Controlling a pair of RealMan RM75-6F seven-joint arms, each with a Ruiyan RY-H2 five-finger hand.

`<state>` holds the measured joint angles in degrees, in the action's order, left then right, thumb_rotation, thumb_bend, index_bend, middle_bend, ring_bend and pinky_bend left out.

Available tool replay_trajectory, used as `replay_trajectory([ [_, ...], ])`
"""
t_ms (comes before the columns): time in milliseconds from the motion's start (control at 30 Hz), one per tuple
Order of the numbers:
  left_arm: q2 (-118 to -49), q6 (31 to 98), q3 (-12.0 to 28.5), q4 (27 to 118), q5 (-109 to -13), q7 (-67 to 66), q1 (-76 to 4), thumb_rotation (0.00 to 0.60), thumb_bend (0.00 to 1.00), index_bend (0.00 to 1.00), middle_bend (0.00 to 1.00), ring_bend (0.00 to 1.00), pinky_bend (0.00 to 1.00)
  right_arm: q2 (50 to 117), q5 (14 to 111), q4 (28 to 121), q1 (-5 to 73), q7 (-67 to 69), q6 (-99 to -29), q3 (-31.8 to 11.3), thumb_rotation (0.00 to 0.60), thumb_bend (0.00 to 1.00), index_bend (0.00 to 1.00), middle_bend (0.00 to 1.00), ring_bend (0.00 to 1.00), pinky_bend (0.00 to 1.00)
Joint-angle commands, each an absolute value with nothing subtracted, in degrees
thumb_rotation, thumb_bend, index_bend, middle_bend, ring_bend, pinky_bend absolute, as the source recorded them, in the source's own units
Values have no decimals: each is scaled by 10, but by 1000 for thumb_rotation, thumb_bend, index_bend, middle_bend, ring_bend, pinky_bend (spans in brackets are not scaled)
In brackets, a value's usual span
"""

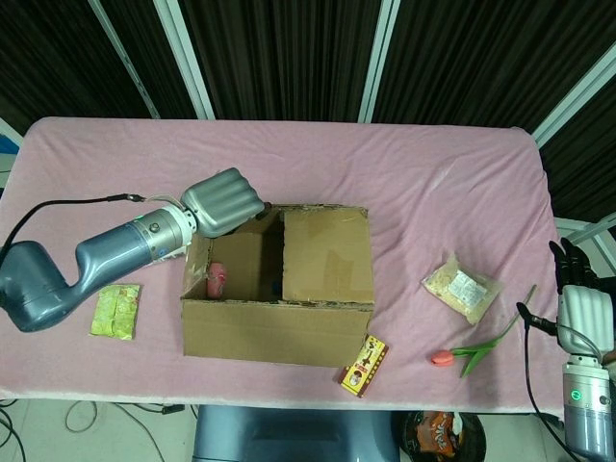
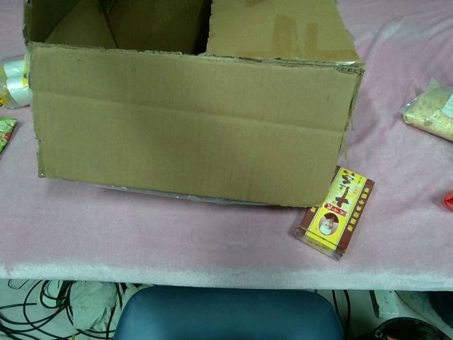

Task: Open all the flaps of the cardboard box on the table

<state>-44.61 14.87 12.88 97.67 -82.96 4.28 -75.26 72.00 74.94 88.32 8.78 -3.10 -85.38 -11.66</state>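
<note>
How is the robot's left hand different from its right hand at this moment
The left hand reaches over the far left corner of the cardboard box, while the right hand sits off the table's right edge, away from everything. The left hand shows a silver back with fingers curled downward; the right hand's dark fingers point upward. Neither plainly holds anything.

Cardboard box (image 1: 277, 332): brown corrugated, rectangular, resting upright near the front edge of the pink-covered table. Right-hand top flap (image 1: 327, 256) lies flat over the opening, covering that half. Left half is uncovered, with the near long flap folded down outside the front wall.
</note>
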Motion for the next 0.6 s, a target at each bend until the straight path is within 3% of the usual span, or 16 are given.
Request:
replay_trajectory([
  [33,-426,156,128,990,-839,50,-741,600,1000,363,625,672,638,720,749,883,88,-31,-854,-117,600,244,0,0,0,212],
  [600,-306,217,112,1061,-893,82,-665,600,1000,348,608,672,640,719,751,888,86,-31,-854,-118,600,246,0,0,0,212],
])
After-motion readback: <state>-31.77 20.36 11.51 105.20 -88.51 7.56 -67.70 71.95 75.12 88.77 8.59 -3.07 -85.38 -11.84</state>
